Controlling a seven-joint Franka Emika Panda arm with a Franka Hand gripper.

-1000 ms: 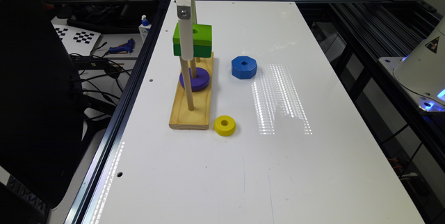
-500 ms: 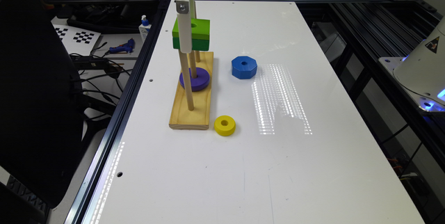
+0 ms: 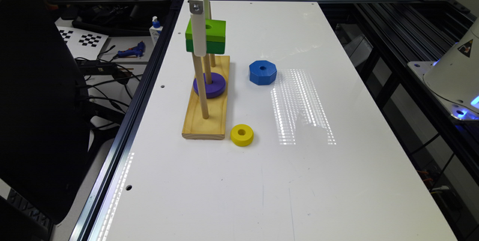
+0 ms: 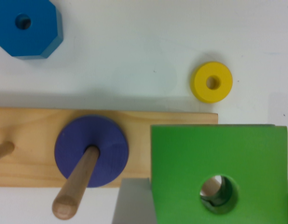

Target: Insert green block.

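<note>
The green block [image 3: 215, 31] hangs in the air over the near end of the wooden peg base [image 3: 206, 125], lime on top and darker green below. My gripper [image 3: 204, 43] is shut on its sides. In the wrist view the green block [image 4: 218, 163] is close up, with a grey finger [image 4: 134, 203] pressed against one side. A peg tip [image 4: 209, 186] shows off-centre through the block's round hole. Whether that tip is inside the hole, I cannot tell.
A purple ring [image 3: 209, 85] sits on the base's middle peg, and a bare peg [image 3: 201, 87] stands at the near end. On the white table [image 3: 262, 181] a blue octagonal piece [image 3: 262, 72] and a yellow ring [image 3: 241, 135] lie to the exterior view's right of the base.
The gripper has moved the green block a little way level above the base; most of the move came early. Nothing else has moved.
</note>
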